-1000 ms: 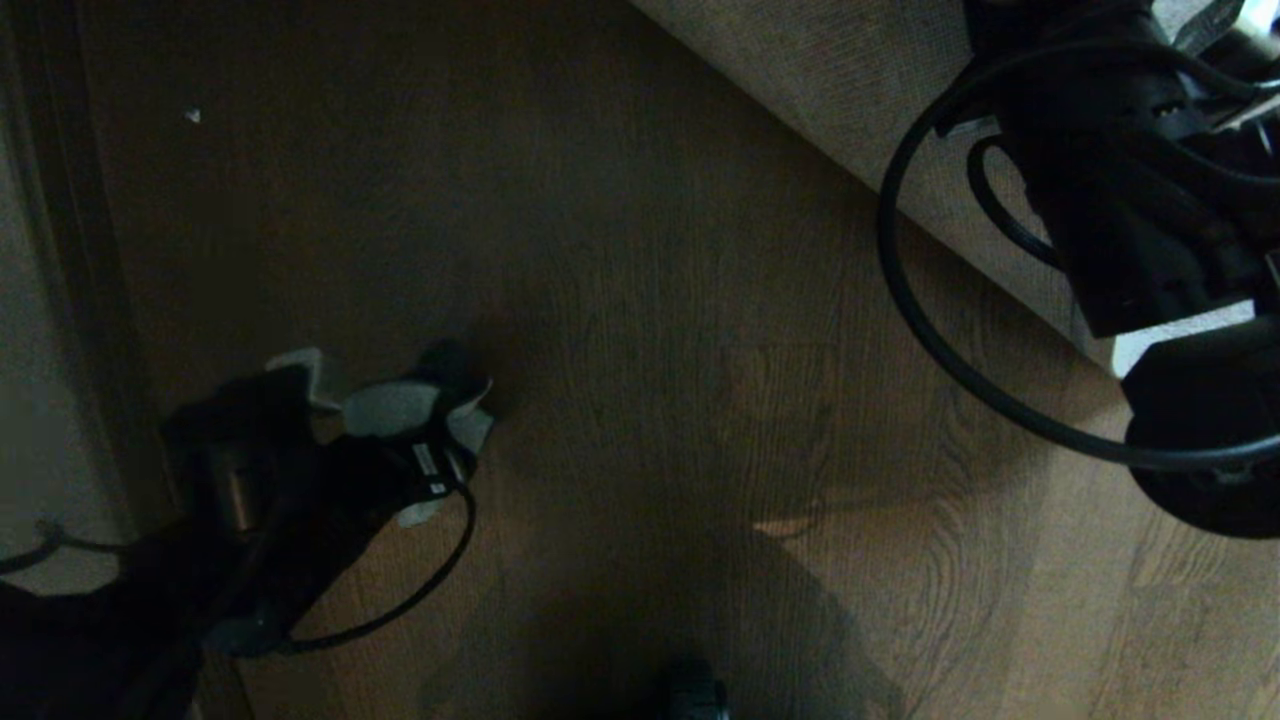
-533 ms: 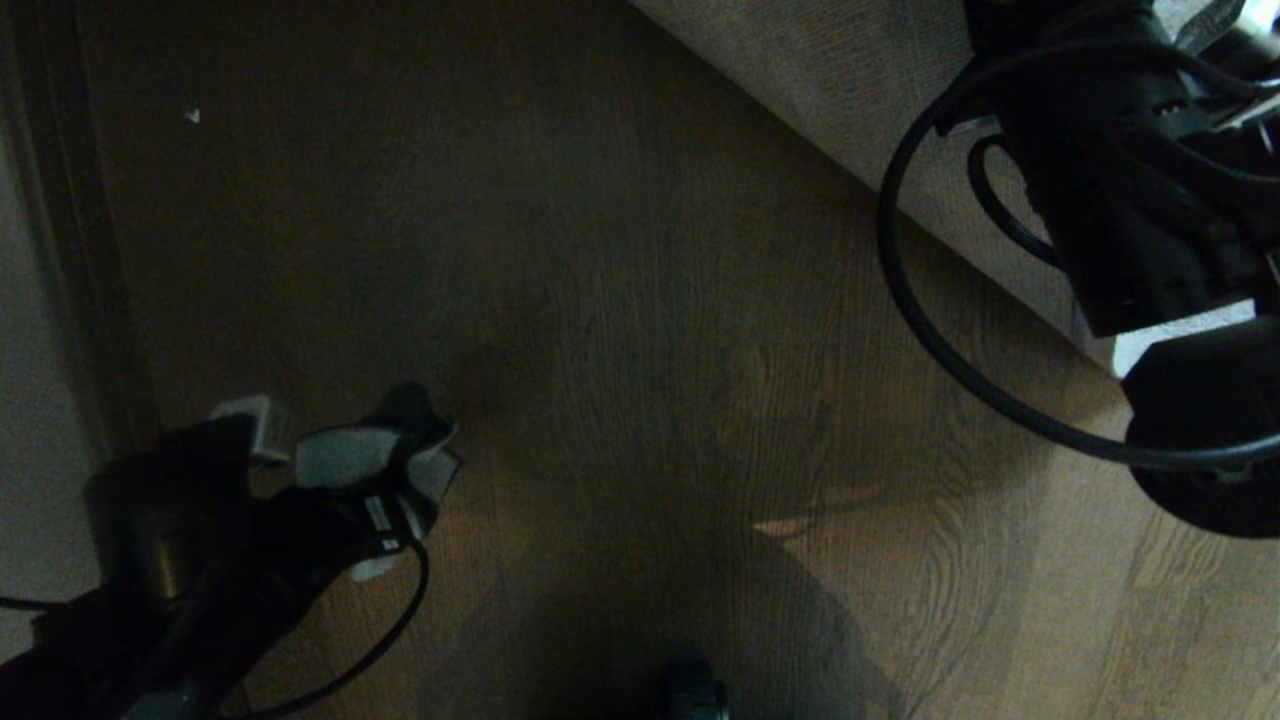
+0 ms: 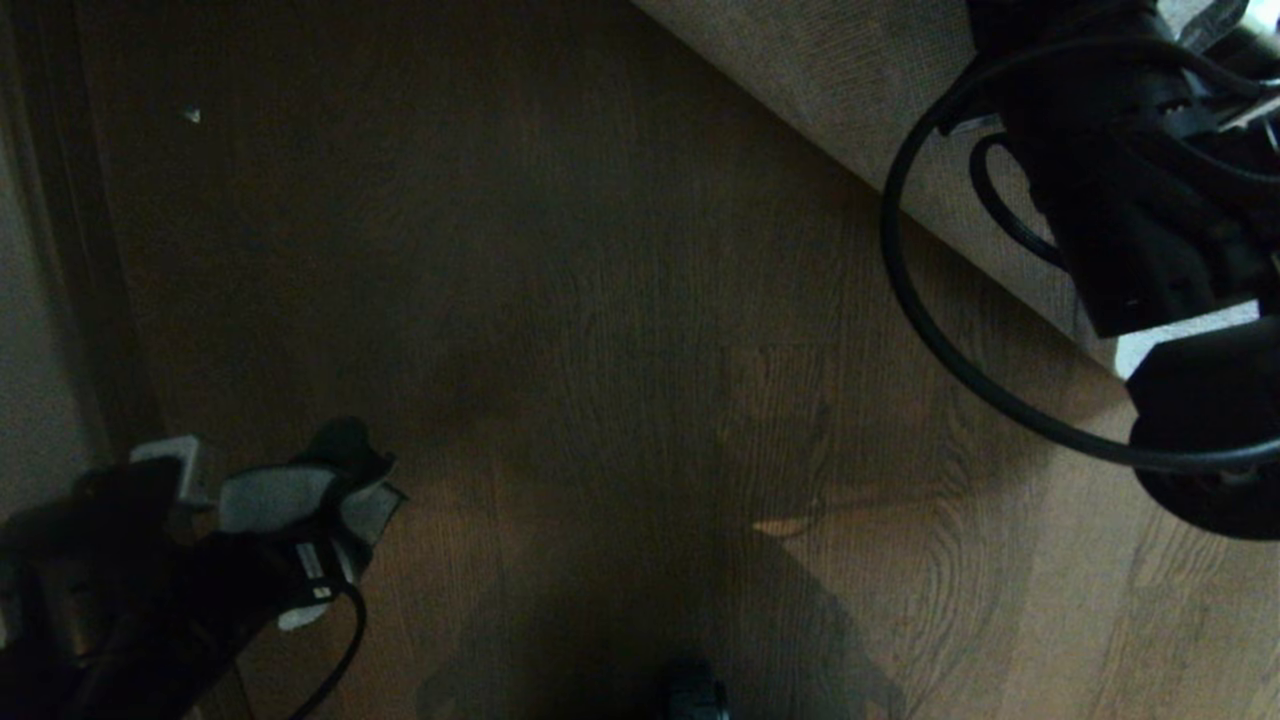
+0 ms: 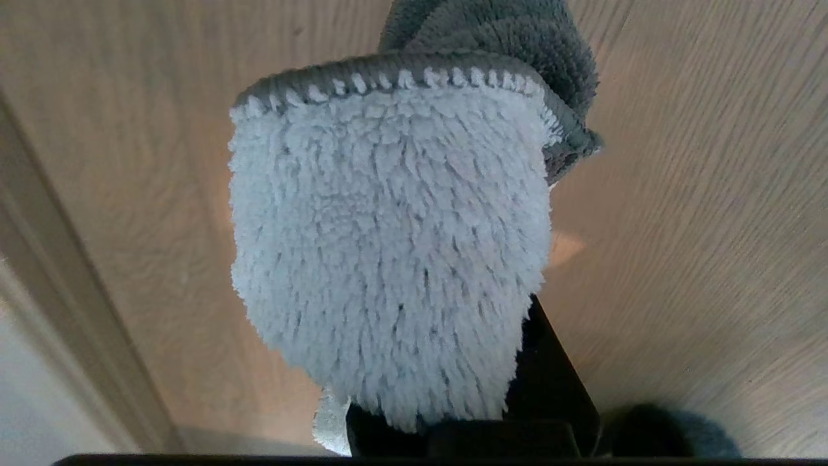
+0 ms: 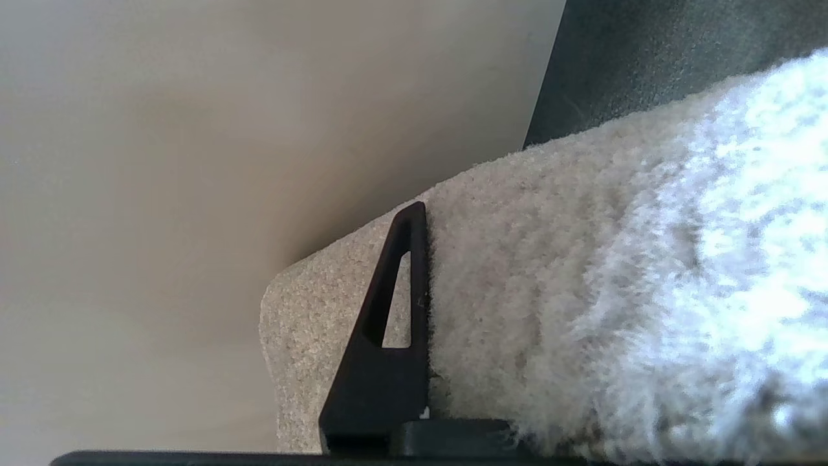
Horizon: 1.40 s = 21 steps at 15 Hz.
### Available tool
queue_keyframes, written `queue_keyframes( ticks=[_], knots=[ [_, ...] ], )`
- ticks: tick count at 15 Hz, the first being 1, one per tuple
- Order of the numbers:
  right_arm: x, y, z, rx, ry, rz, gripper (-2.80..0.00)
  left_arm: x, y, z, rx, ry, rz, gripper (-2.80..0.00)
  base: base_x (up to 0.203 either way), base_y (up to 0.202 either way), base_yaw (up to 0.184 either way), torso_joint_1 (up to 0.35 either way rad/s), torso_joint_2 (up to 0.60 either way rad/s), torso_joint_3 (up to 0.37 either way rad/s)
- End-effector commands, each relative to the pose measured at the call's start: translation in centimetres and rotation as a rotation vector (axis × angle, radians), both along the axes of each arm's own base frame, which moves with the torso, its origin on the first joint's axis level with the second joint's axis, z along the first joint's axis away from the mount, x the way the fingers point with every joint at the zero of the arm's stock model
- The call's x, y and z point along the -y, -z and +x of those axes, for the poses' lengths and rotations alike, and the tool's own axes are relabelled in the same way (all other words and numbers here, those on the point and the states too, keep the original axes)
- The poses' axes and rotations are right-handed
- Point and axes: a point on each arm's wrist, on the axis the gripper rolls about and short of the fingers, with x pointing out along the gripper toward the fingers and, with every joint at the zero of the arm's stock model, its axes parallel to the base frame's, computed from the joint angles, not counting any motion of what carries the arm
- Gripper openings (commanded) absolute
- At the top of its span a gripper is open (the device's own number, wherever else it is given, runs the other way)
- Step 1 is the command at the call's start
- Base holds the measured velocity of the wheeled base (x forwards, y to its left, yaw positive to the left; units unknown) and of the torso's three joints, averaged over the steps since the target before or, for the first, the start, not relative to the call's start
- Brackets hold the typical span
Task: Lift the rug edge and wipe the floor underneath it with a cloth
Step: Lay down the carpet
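the rug edge (image 3: 840,130) ran diagonally across the far right, pinched up by the right claw (image 5: 414,323). the left claw (image 3: 300,520), clamped on the cloth (image 4: 388,246), sat near left over the floor (image 3: 620,350), well apart from that edge.

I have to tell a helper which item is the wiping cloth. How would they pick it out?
Start from the brown plank floor and go to its near left side. There the left end effector is shut on the cloth. It is a small fluffy pale rag with a dark stitched hem, unlike the large rug edge lifted at the right.
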Motion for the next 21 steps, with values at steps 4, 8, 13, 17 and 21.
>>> queue_keyframes(
  ticks=[4,8,13,17,21],
  knots=[
    [0.2,-0.2,-0.3,0.033,-0.006,0.032,-2.8,-2.1,0.7,-2.9,-0.012,-0.061,0.048,-2.8,0.0,0.0,0.0,0.0,0.0,0.0],
    [0.2,-0.2,-0.3,0.033,-0.006,0.032,-2.8,-3.1,0.4,-3.2,0.004,-0.123,0.056,-2.8,0.0,0.0,0.0,0.0,0.0,0.0],
    [0.1,0.0,-0.2,0.026,-0.006,0.026,-2.8,-3.2,0.2,-4.1,-0.005,-0.115,0.08,-2.8,0.0,0.0,0.0,0.0,0.0,0.0],
    [0.2,0.3,-0.2,0.018,-0.004,0.021,-2.8,-3.7,0.2,-4.1,-0.01,-0.152,0.089,-2.8,0.0,0.0,0.0,0.0,0.0,0.0],
    [0.1,0.4,-0.1,0.016,-0.006,0.02,-2.8,-4.6,0.4,-4.4,-0.043,-0.228,0.133,-2.8,0.0,0.0,0.0,0.0,0.0,0.0]
  ],
)
